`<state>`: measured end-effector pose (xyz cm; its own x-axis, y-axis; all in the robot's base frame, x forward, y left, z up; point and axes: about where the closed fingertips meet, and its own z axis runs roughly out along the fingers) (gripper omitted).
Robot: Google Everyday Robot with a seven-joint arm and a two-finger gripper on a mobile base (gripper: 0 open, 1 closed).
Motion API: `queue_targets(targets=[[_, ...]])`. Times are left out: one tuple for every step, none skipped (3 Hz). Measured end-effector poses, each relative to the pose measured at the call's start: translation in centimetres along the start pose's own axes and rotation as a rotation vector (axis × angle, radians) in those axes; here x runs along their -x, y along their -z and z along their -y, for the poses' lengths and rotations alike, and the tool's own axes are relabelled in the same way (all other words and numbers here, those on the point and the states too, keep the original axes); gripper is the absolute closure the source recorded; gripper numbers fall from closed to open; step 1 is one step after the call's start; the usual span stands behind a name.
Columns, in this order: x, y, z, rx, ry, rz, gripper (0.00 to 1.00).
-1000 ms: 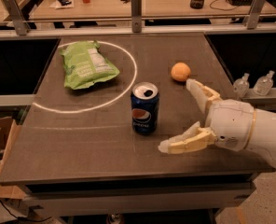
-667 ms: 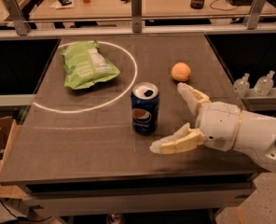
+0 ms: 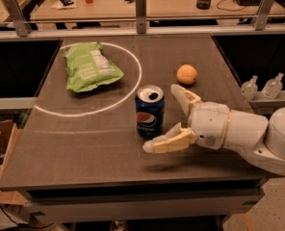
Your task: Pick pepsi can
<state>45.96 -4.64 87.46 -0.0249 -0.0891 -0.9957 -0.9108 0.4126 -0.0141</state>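
Grey-brown table point(image 3: 84, 162) fills most of the view, with a white circle point(image 3: 133, 88) and a straight white line drawn on it. White robot arm point(image 3: 248, 134) reaches in from the right edge, low over the table's front right part. Green crisp bag point(image 3: 90, 67) lies flat inside the circle at back left, label side up. Gripper point(image 3: 161, 118) sits at the arm's end, its two cream fingers spread wide and pointing left: one fingertip point(image 3: 176, 89) lies behind and to the right of the pepsi can, the other point(image 3: 149, 148) in front of it, close to the table surface. Pepsi can point(image 3: 149, 112) stands upright near the table's middle, just outside the circle's right rim, logo facing the camera, silver top up. It stands at the mouth of the spread fingers, not clamped; whether either fingertip touches it cannot be told. Orange point(image 3: 187, 74) rests behind the far finger, apart from the can. Two small clear bottles point(image 3: 251, 87) stand off the table on a ledge at right.
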Motion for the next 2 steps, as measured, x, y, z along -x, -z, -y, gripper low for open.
queue_targets(targets=[[0.26,-1.06,-0.07,0.018,0.005,0.005,0.00],[0.49,-1.76,-0.19,0.037,0.001,0.006,0.17]])
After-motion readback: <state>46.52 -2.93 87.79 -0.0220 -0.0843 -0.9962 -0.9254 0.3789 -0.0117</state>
